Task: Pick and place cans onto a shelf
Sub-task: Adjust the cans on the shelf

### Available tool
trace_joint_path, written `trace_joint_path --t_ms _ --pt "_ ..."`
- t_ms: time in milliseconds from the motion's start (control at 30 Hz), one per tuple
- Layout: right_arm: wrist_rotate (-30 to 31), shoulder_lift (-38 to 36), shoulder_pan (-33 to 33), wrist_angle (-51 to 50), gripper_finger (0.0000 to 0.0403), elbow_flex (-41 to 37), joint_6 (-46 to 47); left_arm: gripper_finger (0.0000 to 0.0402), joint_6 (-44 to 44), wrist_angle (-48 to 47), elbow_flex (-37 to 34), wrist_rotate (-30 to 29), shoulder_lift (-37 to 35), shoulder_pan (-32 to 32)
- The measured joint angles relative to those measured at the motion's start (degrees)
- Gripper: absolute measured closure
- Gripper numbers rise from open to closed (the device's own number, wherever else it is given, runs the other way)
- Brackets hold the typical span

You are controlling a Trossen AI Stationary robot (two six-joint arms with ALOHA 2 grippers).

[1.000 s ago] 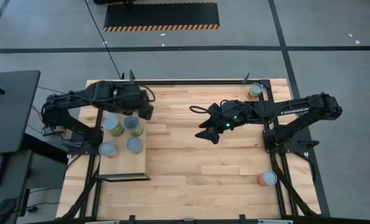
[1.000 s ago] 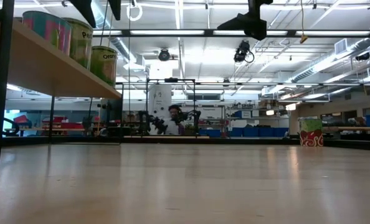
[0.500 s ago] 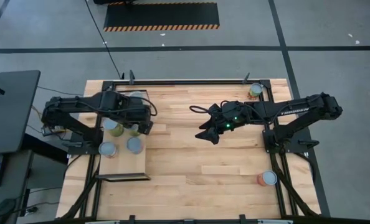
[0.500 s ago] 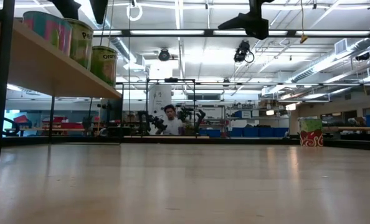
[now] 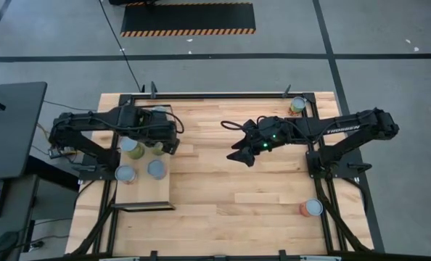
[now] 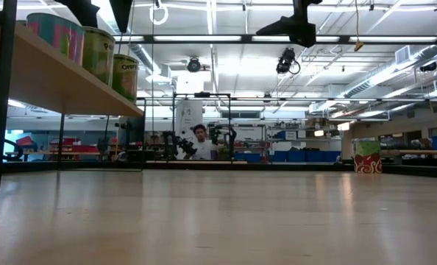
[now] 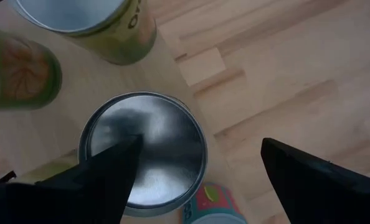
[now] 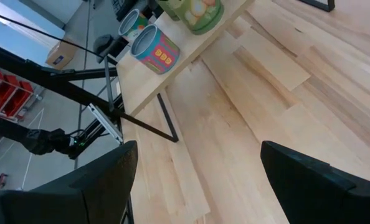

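Spanning most of the high view, the plank-wood counter [image 5: 230,181] stood on a grey floor crossed by dark lines, a black mat with striped edges beyond it. From counter height, a wide hall with strip lights and blue bins lay behind, and a person [image 6: 201,140] sat far off.

The left arm reached over the shelf [image 5: 144,192], a pale board in a thin black frame at the counter's left side. The left pincer [image 5: 162,143] hung above the cans there with its fingers spread wide, gripping nothing; its wrist view looked down on the shiny lid of a can [image 7: 142,151] between the two dark fingers [image 7: 104,180]. The right pincer [image 5: 242,154] hovered over the bare middle of the counter, also wide and empty.

Five cans showed on the shelf from above, two partly under the left arm [image 5: 132,148], two nearer the front [image 5: 156,169] and one at the back beyond the arm. A yellowish can [image 5: 297,104] stood at the far right corner, and an orange-red can [image 5: 311,208] sat near the right edge, both well apart from the shelf.
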Motion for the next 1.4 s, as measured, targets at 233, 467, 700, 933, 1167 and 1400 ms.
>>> trace_joint_path --t_ms 233,467,700,933,1167,1400 --pt "0.99 0.00 -0.54 0.07 0.0055 0.00 -0.33 0.0059 0.82 1.26 0.04 -2.88 -3.13 1.47" --pt "2.34 0.00 -1.52 1.01 0.0055 0.00 -0.54 0.0059 8.81 8.24 0.00 -9.16 -3.87 7.63" --pt "2.40 0.00 -1.96 1.29 0.0055 0.00 0.04 0.0059 11.61 9.98 -0.35 -8.94 -1.37 13.72" --pt "2.43 0.00 -1.09 1.27 0.0055 0.00 0.07 0.0059 13.09 9.93 -0.39 -7.48 0.78 16.09" --pt "2.45 0.00 -1.03 1.25 0.0055 0.00 0.07 0.0059 13.32 9.56 -0.39 -6.09 2.72 16.21" --pt "2.40 0.00 -1.03 1.22 0.0055 0.00 0.08 0.0059 13.79 4.76 -0.37 -7.21 3.25 17.62"
